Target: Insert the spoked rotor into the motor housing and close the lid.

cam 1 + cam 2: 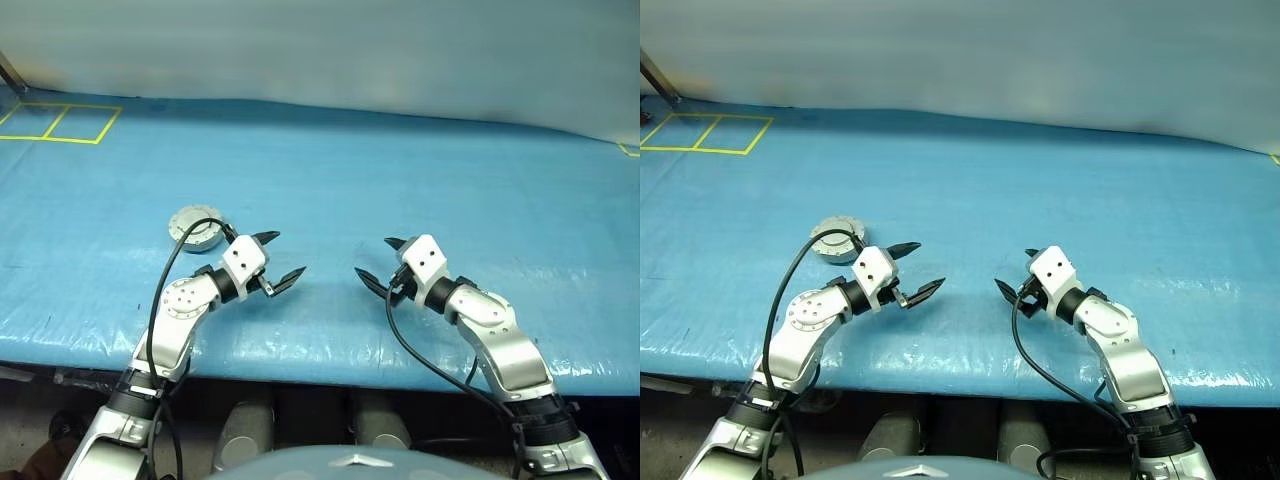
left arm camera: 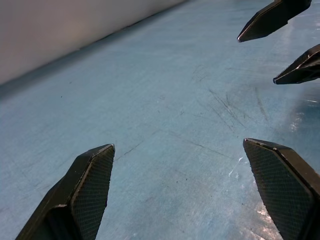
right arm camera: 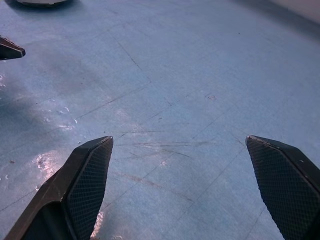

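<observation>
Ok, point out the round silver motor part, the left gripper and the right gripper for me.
round silver motor part (image 1: pixel 194 229): left eye view, on its grey top face.
left gripper (image 1: pixel 279 259): left eye view, midway between its open fingertips.
right gripper (image 1: pixel 378 261): left eye view, midway between its open fingertips.

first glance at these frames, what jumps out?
Two open hands, the left hand and the right hand, hover over the blue table cover near its front edge, tips facing each other, holding nothing. Just beyond the left hand a round silver-grey motor housing lies flat on the cover, the only part on it. Yellow tape squares mark the far left corner.
</observation>
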Robot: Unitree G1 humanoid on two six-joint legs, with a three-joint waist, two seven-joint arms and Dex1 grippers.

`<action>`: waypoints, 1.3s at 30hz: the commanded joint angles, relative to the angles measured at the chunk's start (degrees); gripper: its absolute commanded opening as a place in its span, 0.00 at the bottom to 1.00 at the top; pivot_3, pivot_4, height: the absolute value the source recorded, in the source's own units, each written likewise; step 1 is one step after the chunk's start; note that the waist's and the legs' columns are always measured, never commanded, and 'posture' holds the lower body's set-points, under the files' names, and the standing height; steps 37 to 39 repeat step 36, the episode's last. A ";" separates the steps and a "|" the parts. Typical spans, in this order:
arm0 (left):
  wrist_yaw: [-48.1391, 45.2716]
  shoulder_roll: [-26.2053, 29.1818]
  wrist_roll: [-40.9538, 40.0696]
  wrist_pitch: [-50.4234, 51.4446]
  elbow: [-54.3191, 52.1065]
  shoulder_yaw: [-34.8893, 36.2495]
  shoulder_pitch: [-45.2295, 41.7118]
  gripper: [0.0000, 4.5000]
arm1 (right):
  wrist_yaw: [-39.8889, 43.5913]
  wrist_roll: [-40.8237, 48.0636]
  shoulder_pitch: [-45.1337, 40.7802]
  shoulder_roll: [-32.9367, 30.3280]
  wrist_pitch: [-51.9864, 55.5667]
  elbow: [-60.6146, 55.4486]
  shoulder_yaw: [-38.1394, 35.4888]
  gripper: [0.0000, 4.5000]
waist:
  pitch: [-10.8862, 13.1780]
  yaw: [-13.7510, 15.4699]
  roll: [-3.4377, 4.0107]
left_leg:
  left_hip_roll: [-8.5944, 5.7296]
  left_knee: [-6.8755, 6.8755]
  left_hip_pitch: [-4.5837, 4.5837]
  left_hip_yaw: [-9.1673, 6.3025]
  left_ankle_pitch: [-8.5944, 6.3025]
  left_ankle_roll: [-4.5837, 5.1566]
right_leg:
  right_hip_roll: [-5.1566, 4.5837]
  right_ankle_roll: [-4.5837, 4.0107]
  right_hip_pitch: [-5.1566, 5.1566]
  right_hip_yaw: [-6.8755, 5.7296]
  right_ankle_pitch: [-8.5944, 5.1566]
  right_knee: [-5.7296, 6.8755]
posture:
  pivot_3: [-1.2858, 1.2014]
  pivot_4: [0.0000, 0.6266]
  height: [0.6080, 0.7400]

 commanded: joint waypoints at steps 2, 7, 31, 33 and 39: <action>0.38 -0.04 0.40 -1.62 -0.85 1.09 -0.46 1.00 | 0.10 0.18 -0.34 0.16 -1.31 -1.49 -0.62 1.00 | 0.00 0.01 0.00 | 0.00 0.00 0.00 0.00 0.00 0.00 | 0.00 0.00 0.00 0.00 0.00 0.00 | 0.52 0.24 1.00; 0.79 -0.07 0.38 -1.72 -0.87 1.40 -0.27 1.00 | 0.24 0.38 -0.81 0.08 -1.30 -0.99 -0.95 1.00 | 0.00 0.01 0.00 | 0.00 0.00 0.00 0.00 0.00 0.00 | 0.00 0.00 0.00 0.00 0.01 0.00 | 0.52 0.24 1.00; 1.61 0.19 0.29 -2.41 -0.20 3.28 -0.22 1.00 | 0.41 1.78 -1.47 1.62 -0.44 -1.52 -1.27 1.00 | -0.02 -0.03 0.03 | 0.00 0.02 0.01 0.01 0.00 0.00 | 0.00 0.00 0.00 0.01 0.04 0.02 | 0.52 0.24 1.00; 2.31 -0.05 0.12 -2.64 -0.02 3.94 -0.08 1.00 | 0.20 1.04 -1.72 1.42 -0.68 -0.96 -0.77 1.00 | -0.02 -0.02 0.03 | 0.00 0.04 0.01 0.01 0.00 0.00 | 0.00 0.00 0.01 0.01 0.04 0.02 | 0.52 0.24 1.00; 2.51 -0.78 -0.12 -2.52 -0.32 4.23 0.30 1.00 | 0.29 0.89 -1.68 1.57 -0.89 -0.72 -0.63 1.00 | -0.02 -0.01 0.03 | 0.00 0.03 0.01 0.01 0.00 0.00 | 0.01 -0.01 0.01 0.01 0.05 0.03 | 0.52 0.24 1.00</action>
